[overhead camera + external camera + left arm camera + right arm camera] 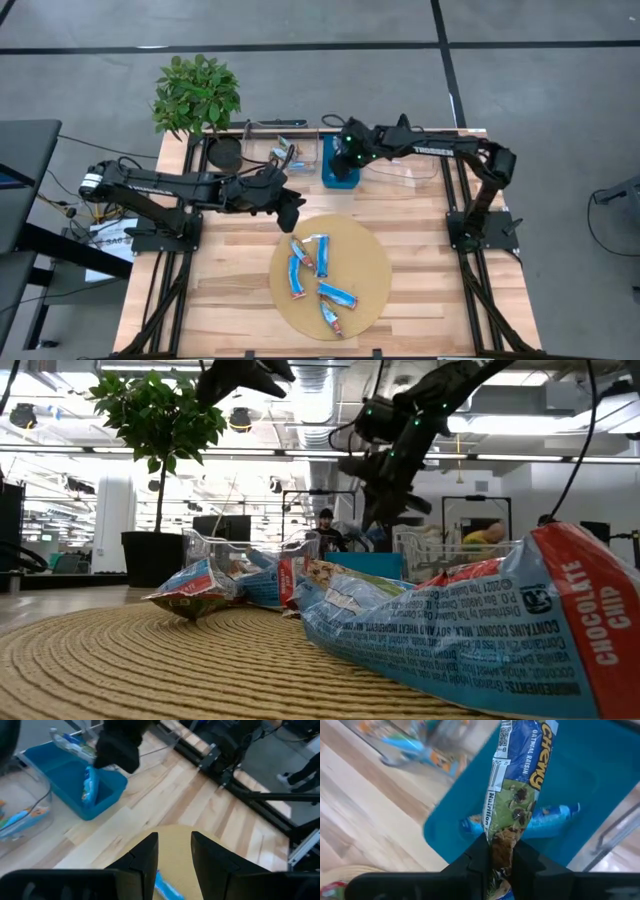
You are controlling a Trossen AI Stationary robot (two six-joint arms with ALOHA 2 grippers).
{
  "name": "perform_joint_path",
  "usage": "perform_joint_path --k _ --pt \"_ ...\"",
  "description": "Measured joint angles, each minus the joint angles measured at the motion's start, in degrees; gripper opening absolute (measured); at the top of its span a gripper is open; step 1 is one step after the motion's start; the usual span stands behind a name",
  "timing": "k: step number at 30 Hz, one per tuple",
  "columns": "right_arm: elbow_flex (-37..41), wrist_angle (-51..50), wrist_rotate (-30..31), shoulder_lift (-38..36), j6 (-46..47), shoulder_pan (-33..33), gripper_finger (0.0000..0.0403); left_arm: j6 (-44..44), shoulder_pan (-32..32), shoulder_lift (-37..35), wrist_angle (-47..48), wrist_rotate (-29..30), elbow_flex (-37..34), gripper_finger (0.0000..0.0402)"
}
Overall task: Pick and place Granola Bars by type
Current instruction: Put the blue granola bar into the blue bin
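Note:
Several blue-wrapped granola bars (322,270) lie on a round woven mat (370,250) near the table's near edge; in the low view they fill the foreground (450,630). My right gripper (501,851) hovers over a blue bin (338,178) at the far side, shut on an oatmeal-raisin bar (517,785). Another bar (555,815) lies on the bin's floor. My left gripper (174,855) is open and empty above the mat's far-left rim (290,210). A clear tub (283,152) left of the bin holds more bars. My right gripper pinches the oatmeal-raisin bar between its two fingers at one end of the wrapper (502,837), coming from above. The bar sticks out sideways from the fingers, above the blue bin (90,785). It does not touch the bin's floor.
A potted plant (195,92) stands at the table's far-left corner. A second clear tub (405,172) sits right of the blue bin. Bare wood lies between the mat and the bins and on the mat's left and right.

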State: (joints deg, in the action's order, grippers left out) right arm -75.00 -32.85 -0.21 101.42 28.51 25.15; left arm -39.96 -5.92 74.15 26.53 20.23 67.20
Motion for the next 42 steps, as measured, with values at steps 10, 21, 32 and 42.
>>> perform_joint_path --k 10,21,32,42 --pt "-0.68 -1.38 -0.06 0.95 -4.04 0.27 0.0064 -1.19 0.94 0.00 3.64 0.35 0.00 0.0107" --pt "-4.50 -2.93 0.11 0.93 -6.81 0.01 0.0165 -1.16 0.94 0.00 3.51 0.63 0.00 0.0107" --pt "-12.59 -8.38 -7.34 -3.42 -33.44 -9.13 0.0201 8.67 0.31 0.00 0.48 -16.29 0.00 0.0107" --pt "-12.57 -17.16 -7.21 -4.97 -45.95 -22.60 0.0183 12.70 -4.69 0.00 9.23 -22.79 0.02 0.0107"
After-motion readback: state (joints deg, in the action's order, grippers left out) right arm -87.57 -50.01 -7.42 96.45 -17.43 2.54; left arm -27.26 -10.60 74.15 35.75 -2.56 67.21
